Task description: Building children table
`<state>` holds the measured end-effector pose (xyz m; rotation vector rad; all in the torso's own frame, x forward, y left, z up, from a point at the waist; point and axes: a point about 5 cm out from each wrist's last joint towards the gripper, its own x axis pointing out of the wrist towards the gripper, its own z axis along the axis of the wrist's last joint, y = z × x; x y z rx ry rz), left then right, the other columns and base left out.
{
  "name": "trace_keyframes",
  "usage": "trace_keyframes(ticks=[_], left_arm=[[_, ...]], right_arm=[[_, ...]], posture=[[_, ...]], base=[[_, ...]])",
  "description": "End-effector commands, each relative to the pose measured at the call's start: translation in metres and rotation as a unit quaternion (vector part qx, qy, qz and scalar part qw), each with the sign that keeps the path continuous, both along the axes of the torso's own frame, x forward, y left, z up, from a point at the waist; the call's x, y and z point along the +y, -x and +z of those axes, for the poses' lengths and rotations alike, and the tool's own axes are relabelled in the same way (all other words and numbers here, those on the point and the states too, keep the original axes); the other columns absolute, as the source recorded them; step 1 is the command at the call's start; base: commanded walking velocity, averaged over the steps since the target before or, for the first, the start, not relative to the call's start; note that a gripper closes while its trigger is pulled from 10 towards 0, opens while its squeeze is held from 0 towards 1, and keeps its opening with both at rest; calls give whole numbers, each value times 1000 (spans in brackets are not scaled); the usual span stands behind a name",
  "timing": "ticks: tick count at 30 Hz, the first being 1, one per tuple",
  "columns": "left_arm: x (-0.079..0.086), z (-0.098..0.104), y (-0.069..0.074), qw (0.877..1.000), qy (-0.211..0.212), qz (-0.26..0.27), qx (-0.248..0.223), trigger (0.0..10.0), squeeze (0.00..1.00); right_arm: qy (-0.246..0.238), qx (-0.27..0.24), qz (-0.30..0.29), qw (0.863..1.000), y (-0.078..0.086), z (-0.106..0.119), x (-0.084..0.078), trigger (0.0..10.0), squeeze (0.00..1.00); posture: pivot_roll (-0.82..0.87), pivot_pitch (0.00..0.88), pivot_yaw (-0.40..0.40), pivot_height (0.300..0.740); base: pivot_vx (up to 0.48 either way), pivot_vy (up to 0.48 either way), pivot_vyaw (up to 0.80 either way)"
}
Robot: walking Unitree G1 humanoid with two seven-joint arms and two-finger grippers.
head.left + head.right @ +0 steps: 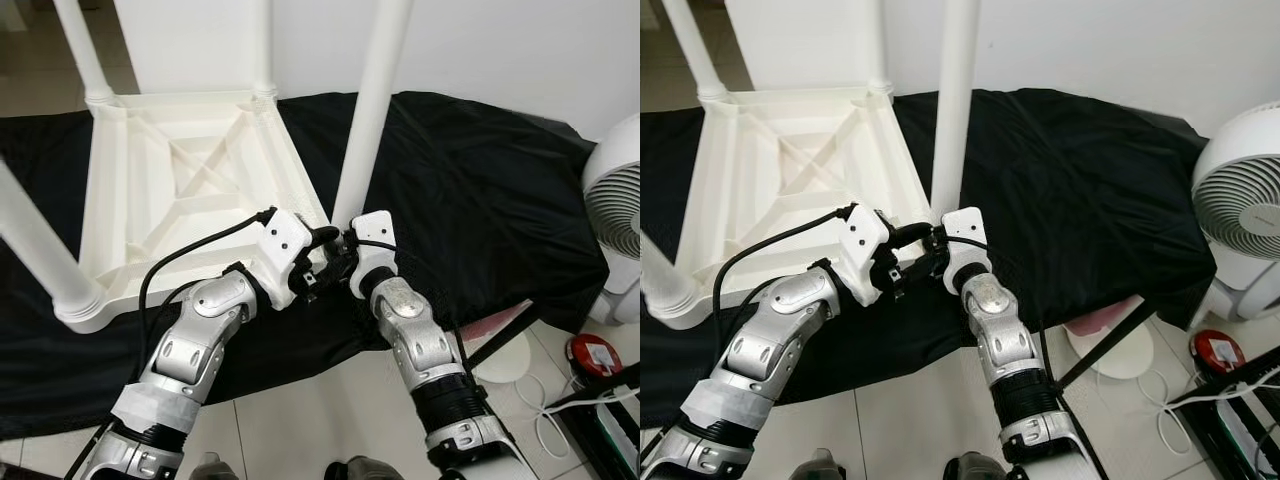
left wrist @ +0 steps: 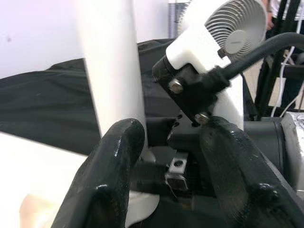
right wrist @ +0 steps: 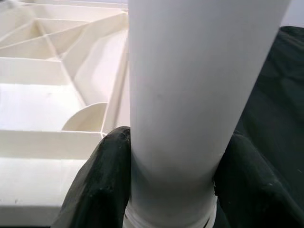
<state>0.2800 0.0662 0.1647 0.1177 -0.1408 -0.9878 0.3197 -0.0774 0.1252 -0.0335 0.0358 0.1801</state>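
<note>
White plastic children's table (image 1: 190, 190), upside down on a black cloth (image 1: 480, 190), ribbed underside facing up, legs standing upright from its corners: one at the near left corner (image 1: 35, 245), two at the far corners, one at the near right corner (image 1: 372, 100). Left gripper (image 1: 322, 262) at the near right corner of the table, just beside the base of that leg; its fingers (image 2: 111, 156) spread, one lying against the leg, whether it grips cannot be told. Right gripper (image 3: 173, 190) at the same corner, its two black fingers (image 3: 102, 180) pinching the base of the near right leg from both sides, just above the socket. White fan (image 1: 1240, 210) on the tiled floor (image 1: 930, 420) beyond the cloth's right edge
</note>
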Motion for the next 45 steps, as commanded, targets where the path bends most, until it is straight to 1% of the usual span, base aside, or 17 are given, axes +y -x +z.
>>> trace_keyframes(ticks=[1, 4, 15, 16, 17, 21, 25, 27, 30, 31, 33, 35, 36, 37, 39, 41, 45], left_arm=[[-8, 2, 2, 1000, 3, -25, -1, 10000, 0], [-8, 3, 3, 1000, 3, -26, 0, 10000, 0], [-8, 2, 4, 1000, 2, -29, -1, 10000, 0], [-8, 2, 4, 1000, 2, -30, -1, 10000, 0], [-9, 2, 4, 1000, 1, -30, 0, 10000, 0], [-9, 1, 5, 1000, -1, -30, -2, 10000, 0], [-5, 1, 3, 1000, -3, -22, -3, 10000, 0], [-3, 0, 4, 1000, -4, -21, -1, 10000, 0], [-3, -1, 5, 1000, -5, -21, 0, 10000, 0], [-4, -2, 5, 1000, -7, -23, 0, 10000, 0], [-5, -3, 6, 1000, -9, -25, 1, 10000, 0], [-6, -4, 7, 1000, -11, -29, 2, 10000, 0], [-6, -4, 7, 1000, -11, -29, 2, 10000, 0], [-7, -4, 7, 1000, -11, -29, 3, 10000, 0], [-7, -5, 8, 999, -13, -33, 6, 10000, 0], [-7, -6, 9, 999, -15, -36, 7, 10000, 0], [-7, -9, 10, 999, -24, -43, 12, 10000, 0]], right_arm=[[40, 3, -57, 998, -1, -4, -18, 10000, 0], [25, 3, -61, 998, -1, -2, -20, 10000, 0], [28, 0, -78, 997, 1, 1, -16, 10000, 0], [28, -2, -79, 996, 1, 1, -17, 10000, 275], [23, -10, -75, 997, 2, 2, -17, 10000, 1000], [21, -22, -81, 996, 4, 0, -23, 10000, 1000], [-2, -36, -90, 995, 9, -6, -34, 10000, 1000], [-19, -42, -66, 997, 13, -7, -36, 10000, 1000], [-19, -43, -57, 997, 14, -8, -37, 10000, 1000], [-21, -40, -40, 998, 14, -9, -38, 10000, 0], [-24, -38, -20, 999, 15, -10, -39, 10000, 0], [-13, -43, 29, 999, 14, -10, -43, 10000, 0], [-13, -43, 29, 999, 14, -10, -43, 10000, 0], [-5, -42, 57, 997, 13, -10, -45, 10000, 0], [22, -44, 106, 993, 5, -7, -58, 10000, 0], [30, -46, 114, 992, 2, -5, -62, 10000, 0], [39, -47, 191, 980, -6, 3, -71, 10000, 0]], posture=[[58, 0, -73, 740], [71, 0, -72, 740], [76, 0, -71, 740], [76, 0, -71, 740], [76, 0, -74, 740], [79, 0, -81, 740], [83, 0, -90, 740], [79, 0, -91, 740], [79, 0, -91, 740], [73, 0, -90, 740], [71, 0, -91, 740], [70, 0, -93, 740], [70, 0, -93, 740], [69, 0, -93, 740], [65, 0, -91, 740], [65, 0, -91, 740], [66, 0, -90, 740]], base=[[0, 0, 0], [0, 0, 0], [0, 0, 0], [0, 0, 0], [0, 0, 0], [0, 0, 0], [0, 0, 0], [0, 0, 0], [0, 0, 0], [0, 0, 0], [0, 0, 0], [0, 0, 0], [0, 0, 0], [0, 0, 0], [0, 0, 0], [0, 0, 0], [0, 0, 0]])
